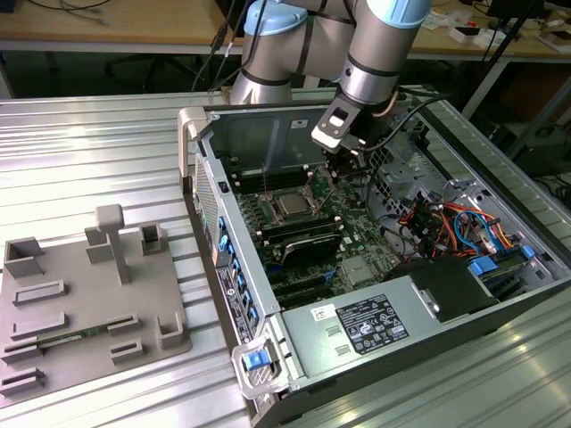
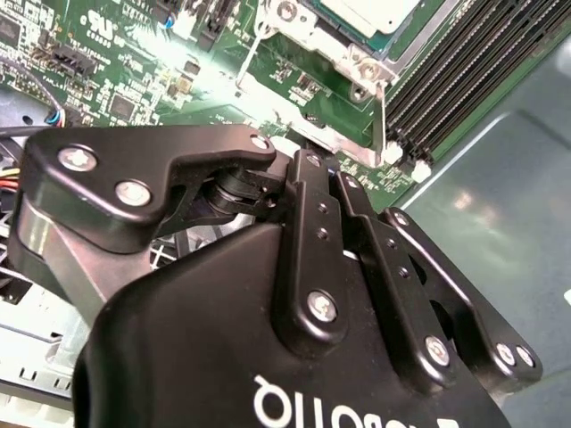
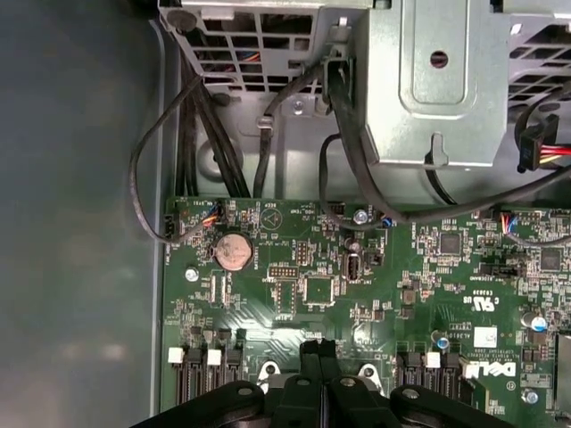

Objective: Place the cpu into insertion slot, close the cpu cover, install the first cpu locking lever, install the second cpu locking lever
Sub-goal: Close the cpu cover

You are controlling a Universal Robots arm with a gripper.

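One gripper (image 3: pixel 318 349) is hanging over the green motherboard (image 3: pixel 294 259) with fingers (image 3: pixel 309 358) pressed together, near the cpu (image 1: pixel 291 206).

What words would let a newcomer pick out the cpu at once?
Start at the open computer case lying on the ribbed metal table; its floor is the green motherboard. Between the long black memory slots sits the cpu, a small bright silver square, where its neighbours are long dark bars.
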